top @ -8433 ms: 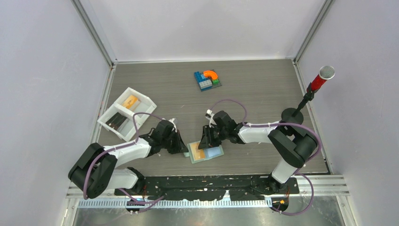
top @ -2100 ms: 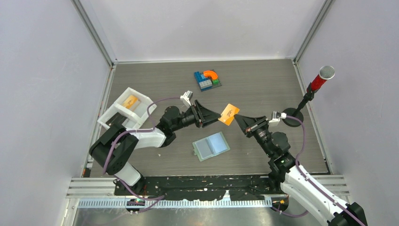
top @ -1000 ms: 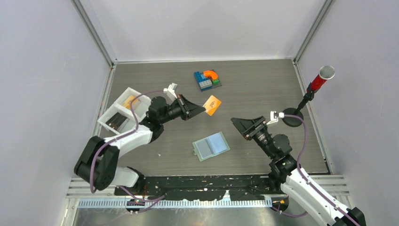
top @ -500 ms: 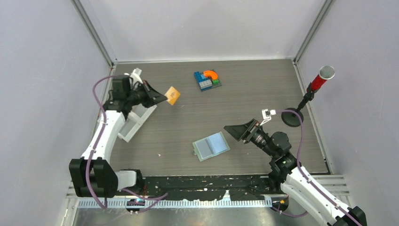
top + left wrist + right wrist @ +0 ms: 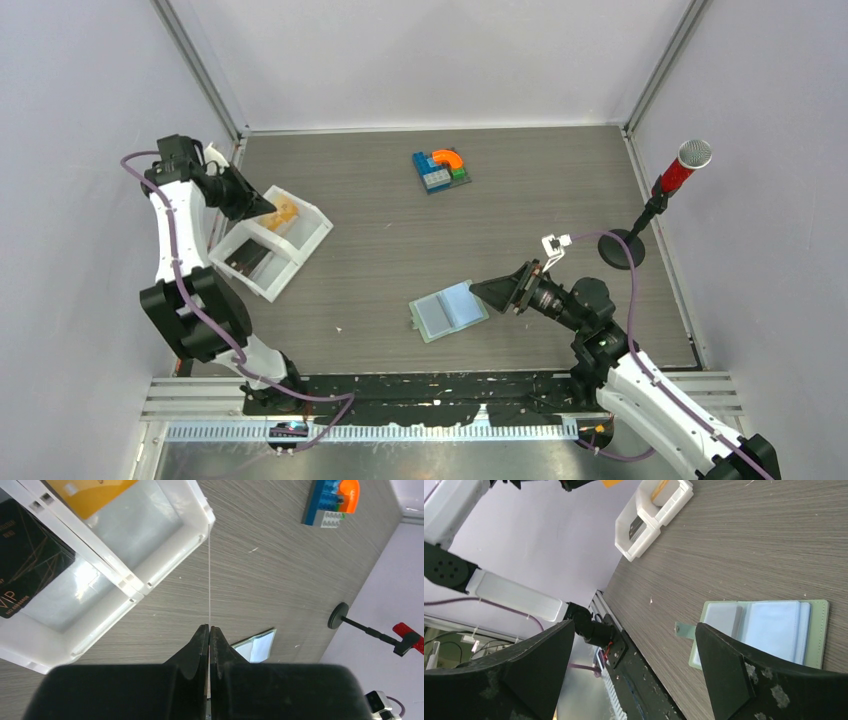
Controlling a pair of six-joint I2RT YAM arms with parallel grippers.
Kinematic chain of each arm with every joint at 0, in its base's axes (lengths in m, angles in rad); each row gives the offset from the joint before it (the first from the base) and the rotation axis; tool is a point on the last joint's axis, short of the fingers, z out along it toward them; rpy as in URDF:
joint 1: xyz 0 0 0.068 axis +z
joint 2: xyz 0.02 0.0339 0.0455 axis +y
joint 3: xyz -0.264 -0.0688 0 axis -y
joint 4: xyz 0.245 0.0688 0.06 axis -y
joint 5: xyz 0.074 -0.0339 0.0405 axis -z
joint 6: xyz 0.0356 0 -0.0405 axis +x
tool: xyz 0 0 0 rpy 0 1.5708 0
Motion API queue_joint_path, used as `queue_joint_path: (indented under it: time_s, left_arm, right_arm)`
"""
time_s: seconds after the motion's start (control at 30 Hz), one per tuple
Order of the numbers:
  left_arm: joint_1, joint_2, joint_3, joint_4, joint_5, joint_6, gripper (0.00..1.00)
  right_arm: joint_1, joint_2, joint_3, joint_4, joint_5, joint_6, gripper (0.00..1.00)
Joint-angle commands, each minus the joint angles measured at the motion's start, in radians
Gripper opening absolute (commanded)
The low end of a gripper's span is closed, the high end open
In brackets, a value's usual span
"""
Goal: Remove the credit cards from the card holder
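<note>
Bright, even light, soft faint shadows; glare washes the white tray (image 5: 202, 507).

the only print that can be read is "vip", in pale letters near one corner of the dark card (image 5: 30, 565), which lies in one compartment of the white tray (image 5: 150, 575). smaller print along that card's edge is too fine to make out. the orange card (image 5: 90, 492) in the neighbouring compartment carries a small mark, unreadable.

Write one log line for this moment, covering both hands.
left hand: shut on orange card, over white tray | right hand: open, near open card holder
</note>
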Motion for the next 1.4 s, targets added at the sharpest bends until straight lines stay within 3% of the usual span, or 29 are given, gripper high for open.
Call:
queue_joint_path:
  time_s: [0.0,0.5,1.37]
  left_arm:
    - [0.019,0.084,0.105,-0.080,-0.055,0.037,0.00]
    - [0.035,0.341,0.290,-0.112,-0.094,0.034,0.00]
    - [0.045,0.539,0.441,-0.143,-0.145,0.089,0.00]
  right_arm:
    - [-0.001,0.010,0.059,-0.006,-0.041,-0.053,0.99]
    - [-0.008,0.065,0.082,0.032,-0.017,-0.073,1.00]
    - [-0.016,0.088,0.118,-0.021,0.025,-0.131,1.00]
